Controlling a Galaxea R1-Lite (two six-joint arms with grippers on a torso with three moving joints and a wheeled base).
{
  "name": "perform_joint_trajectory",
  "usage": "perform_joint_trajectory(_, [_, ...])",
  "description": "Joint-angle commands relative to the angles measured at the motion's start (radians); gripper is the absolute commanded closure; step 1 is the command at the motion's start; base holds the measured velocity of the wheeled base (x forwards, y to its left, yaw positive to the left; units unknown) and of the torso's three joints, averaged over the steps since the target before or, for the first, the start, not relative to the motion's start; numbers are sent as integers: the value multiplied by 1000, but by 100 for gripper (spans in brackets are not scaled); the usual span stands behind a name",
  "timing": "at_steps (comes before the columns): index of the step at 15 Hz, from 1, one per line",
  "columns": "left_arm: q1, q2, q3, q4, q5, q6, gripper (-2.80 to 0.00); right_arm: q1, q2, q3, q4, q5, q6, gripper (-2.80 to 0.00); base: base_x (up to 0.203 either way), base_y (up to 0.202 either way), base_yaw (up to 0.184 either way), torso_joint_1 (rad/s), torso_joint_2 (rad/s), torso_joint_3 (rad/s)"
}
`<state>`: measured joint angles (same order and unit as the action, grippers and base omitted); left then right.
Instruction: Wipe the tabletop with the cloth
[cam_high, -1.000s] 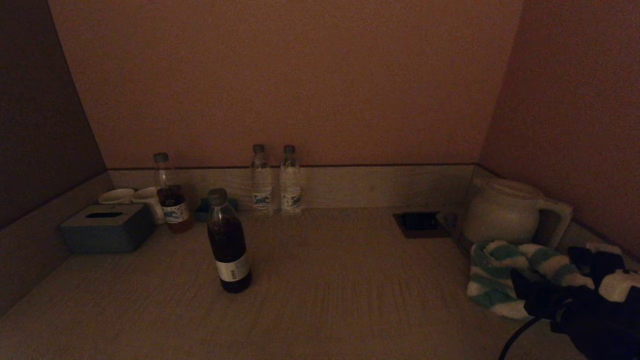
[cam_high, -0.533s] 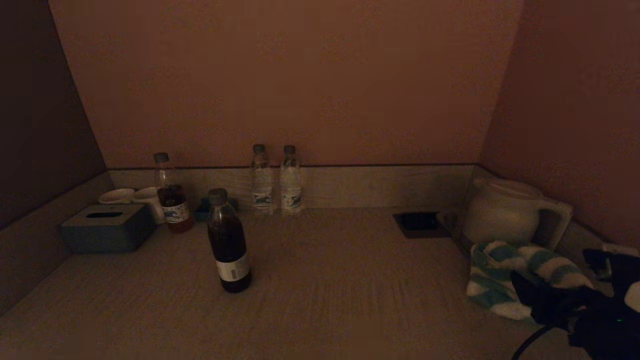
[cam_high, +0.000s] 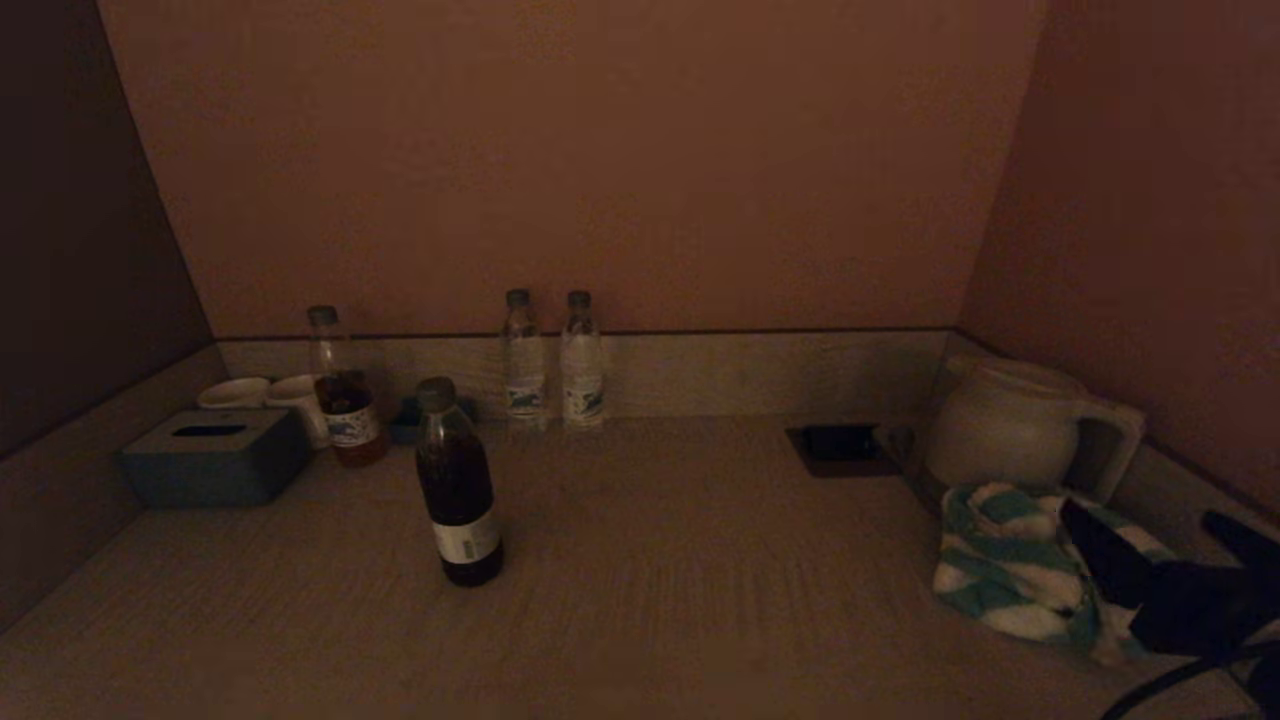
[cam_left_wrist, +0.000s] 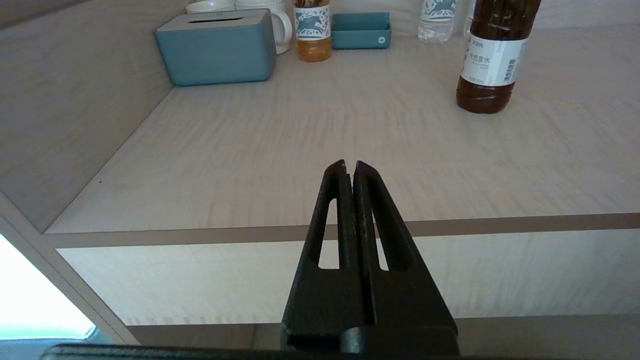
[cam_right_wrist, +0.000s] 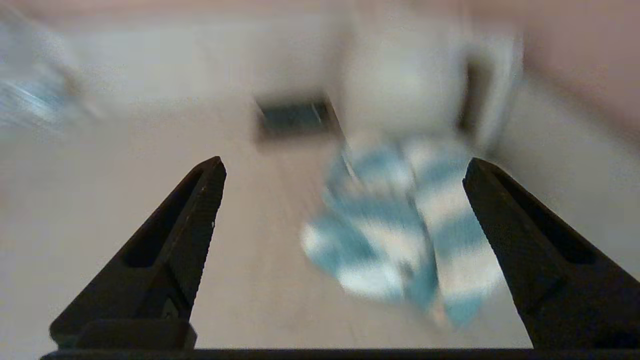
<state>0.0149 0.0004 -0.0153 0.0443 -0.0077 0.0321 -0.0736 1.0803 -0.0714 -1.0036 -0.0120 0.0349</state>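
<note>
1. The cloth (cam_high: 1010, 565), striped in teal and white, lies crumpled on the table (cam_high: 650, 600) at its far right side, just in front of the white kettle (cam_high: 1010, 425).
2. The right end effector (cam_right_wrist: 345, 170) has its fingers spread wide and holds nothing. In the right wrist view the cloth lies ahead of it, between the two fingers but closer to one of them.
3. In the head view this end effector is at the right edge of the cloth, just beside it or overlapping it; contact cannot be told.
4. The cloth has no clear long axis, because it is bunched.
5. The left end effector (cam_left_wrist: 350, 167) is pressed together and empty, near the front edge of the table on the left, well apart from the cloth. The right arm is clearly the nearer one for the grasp.
</note>
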Motion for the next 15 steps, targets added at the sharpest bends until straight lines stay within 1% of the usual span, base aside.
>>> perform_joint_trajectory(1, [0,1,0,0,0,0,0,41,-282,-94,558,6,-12,-280,0,0,0,0,0,0])
perform_joint_trajectory(4, [0,1,0,0,0,0,0,69,-514,-274,1006,50,-15,-280,0,0,0,0,0,0])
perform_joint_trajectory(5, [0,1,0,0,0,0,0,75,-568,-324,1121,66,-16,-280,0,0,0,0,0,0])
perform_joint_trajectory(6, [0,1,0,0,0,0,0,82,-593,-355,1184,83,-16,-280,0,0,0,0,0,0])
perform_joint_trajectory(8, [0,1,0,0,0,0,0,83,-603,-355,1189,87,-16,-280,0,0,0,0,0,0])
perform_joint_trajectory(9, [0,0,0,0,0,0,0,83,-642,-353,1192,89,-15,0,0,0,0,0,0,0])
perform_joint_trajectory(15, [0,1,0,0,0,0,0,81,-700,-360,1198,88,-14,0,0,0,0,0,0,0])
